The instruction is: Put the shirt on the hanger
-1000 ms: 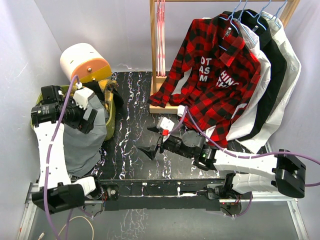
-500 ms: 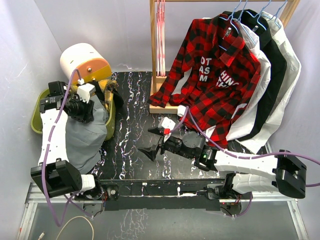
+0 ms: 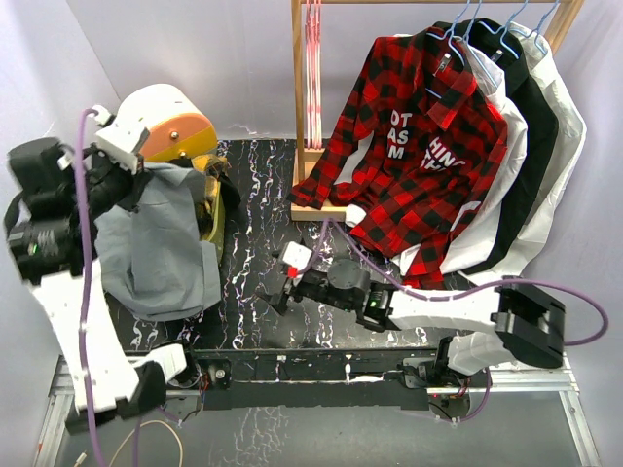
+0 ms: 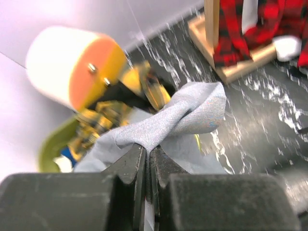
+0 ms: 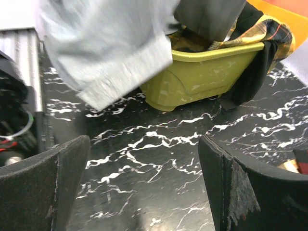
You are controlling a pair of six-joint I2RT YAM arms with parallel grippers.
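Note:
The grey shirt [image 3: 156,258] hangs lifted over the left side of the table, and its lower edge drapes down in front of the basket. My left gripper [image 3: 136,175] is shut on a bunched fold at the shirt's top. The left wrist view shows the fabric [image 4: 187,113] pinched between the closed fingers of that gripper [image 4: 147,151]. My right gripper [image 3: 277,292] stands open low over the black marble table, facing the shirt [image 5: 110,43], with nothing between its fingers [image 5: 144,149]. The thin pink hanger [image 3: 312,68] hangs edge-on from the wooden rack.
A yellow-green basket [image 3: 216,229] [image 5: 207,77] holds a yellow plaid shirt [image 5: 262,31] and dark cloth. A white and orange cylinder [image 3: 161,122] stands behind it. At the right, a red-black plaid shirt [image 3: 419,156] and others hang on light blue hangers [image 3: 487,29]. The rack's wooden foot [image 3: 316,209] rests on the table.
My left gripper shut on the grey shirt and rose up and left, pulling it out of the basket. The right arm slid left toward the basket, still open.

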